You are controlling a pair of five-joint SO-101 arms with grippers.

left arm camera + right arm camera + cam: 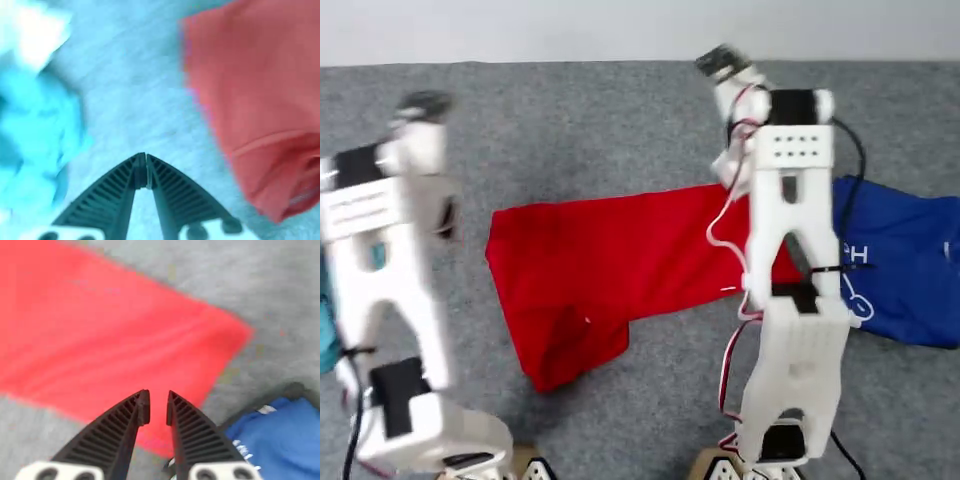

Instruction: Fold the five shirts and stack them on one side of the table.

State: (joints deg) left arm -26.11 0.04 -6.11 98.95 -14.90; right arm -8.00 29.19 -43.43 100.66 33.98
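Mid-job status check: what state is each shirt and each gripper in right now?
red shirt: spread across the table, lower corner rumpled, not folded.
blue shirt: lying loose at the right side, ungripped.
light blue shirt: bunched up in a heap.
left gripper: jaws shut, empty, above bare table.
right gripper: jaws slightly open, empty, above the red shirt's edge.

— Entry one?
— One red shirt [610, 265], spread wide across the middle of the grey tabletop [570, 130], one end rumpled.
— Entry two?
— One blue shirt [905, 270], white print, lying flat, just beside the red. I cannot tell if they touch.
— Three?
— One light-blue shirt [35, 140], bunched, lying apart from the red.
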